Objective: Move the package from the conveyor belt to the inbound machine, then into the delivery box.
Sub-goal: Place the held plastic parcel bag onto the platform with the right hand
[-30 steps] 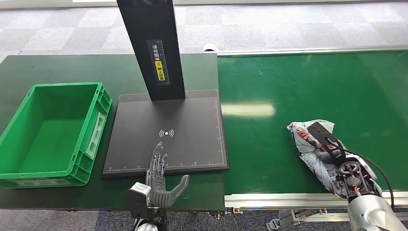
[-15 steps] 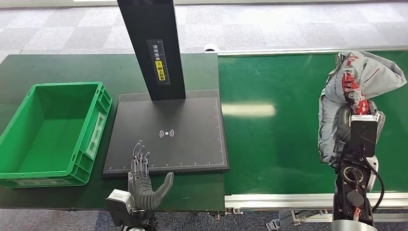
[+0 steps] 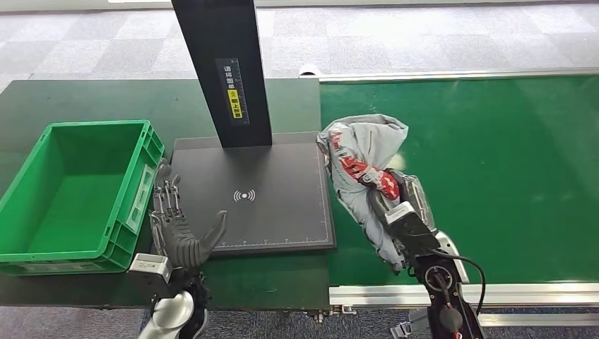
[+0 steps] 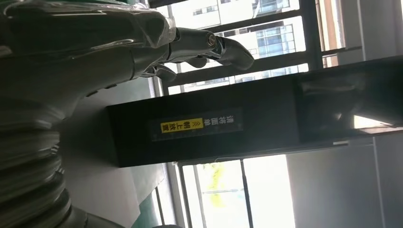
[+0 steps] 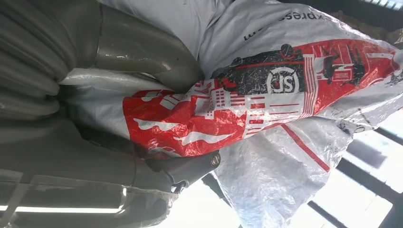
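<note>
A: Head view first, biggest thing down. What lies around the scanner plate?

B: Take the black inbound machine plate [image 3: 244,194] as the landmark. The green conveyor belt [image 3: 494,155] runs off from its right edge. The dark green table [image 3: 85,99] lies under it and beyond its left side. A green delivery box [image 3: 145,159] sits on that table just left of the plate, its inside bare green plastic. A black post [image 3: 222,67] rises from the plate's far edge, with a yellow label on its face.

A: And the package?

B: The grey package with red print [image 3: 360,159] is lifted over the plate's right edge, part of it above the plate's far right corner and part above the belt. It hangs crumpled and slanted.

A: What holds it?

B: The right hand [image 3: 402,208] grips it from below, just right of the plate. In the right wrist view the thumb [image 5: 142,52] presses into the package [image 5: 266,90] and a dark finger [image 5: 190,167] curls under it.

A: The other hand?

B: The left hand [image 3: 176,226] is raised at the plate's near left corner, between plate and box, fingers spread and straight, holding nothing. In the left wrist view its fingertips [image 4: 223,45] point toward the post [image 4: 204,126].
</note>
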### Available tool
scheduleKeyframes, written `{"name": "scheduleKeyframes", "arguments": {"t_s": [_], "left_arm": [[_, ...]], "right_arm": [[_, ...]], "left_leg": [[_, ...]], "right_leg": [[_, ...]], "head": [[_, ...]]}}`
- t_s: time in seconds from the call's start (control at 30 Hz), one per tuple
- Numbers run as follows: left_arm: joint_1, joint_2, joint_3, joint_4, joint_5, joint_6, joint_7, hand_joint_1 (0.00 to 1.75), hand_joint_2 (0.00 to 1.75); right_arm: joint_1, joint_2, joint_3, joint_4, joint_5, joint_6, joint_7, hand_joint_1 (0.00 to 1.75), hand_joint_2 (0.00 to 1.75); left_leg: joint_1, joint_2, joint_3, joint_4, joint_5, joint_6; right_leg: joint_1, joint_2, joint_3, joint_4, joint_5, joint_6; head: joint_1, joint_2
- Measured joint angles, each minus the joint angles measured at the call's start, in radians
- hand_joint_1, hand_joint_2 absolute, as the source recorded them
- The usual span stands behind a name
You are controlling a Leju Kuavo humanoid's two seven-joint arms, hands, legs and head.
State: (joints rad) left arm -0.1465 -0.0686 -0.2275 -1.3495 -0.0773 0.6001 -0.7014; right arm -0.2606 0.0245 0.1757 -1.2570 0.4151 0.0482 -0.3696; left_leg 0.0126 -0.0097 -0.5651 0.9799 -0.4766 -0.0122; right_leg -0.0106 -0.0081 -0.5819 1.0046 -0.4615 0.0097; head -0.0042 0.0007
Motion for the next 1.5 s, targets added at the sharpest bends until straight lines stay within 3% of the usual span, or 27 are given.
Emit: {"name": "scheduleKeyframes", "arguments": {"t_s": [0.27,0.57,0.73,0.9,1.17,1.5], "left_arm": [[-0.018,0.031,0.064,-0.186,-0.026,0.048,0.007,0.00,1.75],[0.014,0.036,0.173,-0.359,-0.030,0.024,0.016,0.00,1.75],[0.032,0.031,0.202,-0.408,-0.042,0.004,0.006,0.00,1.75],[0.032,0.025,0.208,-0.426,-0.046,0.003,0.002,0.00,1.75],[0.003,0.025,0.208,-0.428,-0.041,0.010,0.004,0.00,1.75],[-0.018,0.027,0.208,-0.425,-0.042,0.002,0.013,0.00,1.75]], "right_arm": [[-0.010,0.023,0.160,0.013,-0.010,0.152,-0.027,1.75,1.75],[-0.092,0.027,0.278,0.032,0.038,0.139,-0.007,1.75,1.75],[-0.238,0.026,0.284,0.130,0.099,0.114,0.056,1.75,1.75],[-0.385,0.037,0.280,0.242,0.130,0.140,0.058,1.75,1.75],[-0.562,0.155,0.349,0.442,0.140,0.179,0.075,1.75,1.75],[-0.629,0.244,0.400,0.625,0.133,0.199,0.083,1.75,1.75]], "left_leg": [[0.000,0.002,-0.001,0.000,0.000,0.000],[0.000,0.004,-0.001,0.000,0.000,0.000],[-0.001,0.004,0.000,0.000,0.000,0.000],[-0.001,0.004,0.000,0.000,0.000,0.000],[0.000,0.009,0.000,0.000,0.000,0.000],[0.000,0.009,0.000,0.000,0.000,0.000]], "right_leg": [[-0.001,0.001,-0.001,0.000,0.000,0.000],[0.000,0.002,0.000,0.000,0.000,0.000],[-0.001,0.003,-0.001,0.000,0.002,-0.001],[-0.001,0.004,-0.001,0.000,0.002,-0.002],[0.001,0.007,-0.002,0.000,0.002,-0.002],[0.000,0.007,-0.002,0.000,0.002,-0.002]], "head": [[0.000,0.000],[0.000,0.000],[0.001,0.000],[0.000,0.000],[0.001,0.000],[0.001,0.000]]}}
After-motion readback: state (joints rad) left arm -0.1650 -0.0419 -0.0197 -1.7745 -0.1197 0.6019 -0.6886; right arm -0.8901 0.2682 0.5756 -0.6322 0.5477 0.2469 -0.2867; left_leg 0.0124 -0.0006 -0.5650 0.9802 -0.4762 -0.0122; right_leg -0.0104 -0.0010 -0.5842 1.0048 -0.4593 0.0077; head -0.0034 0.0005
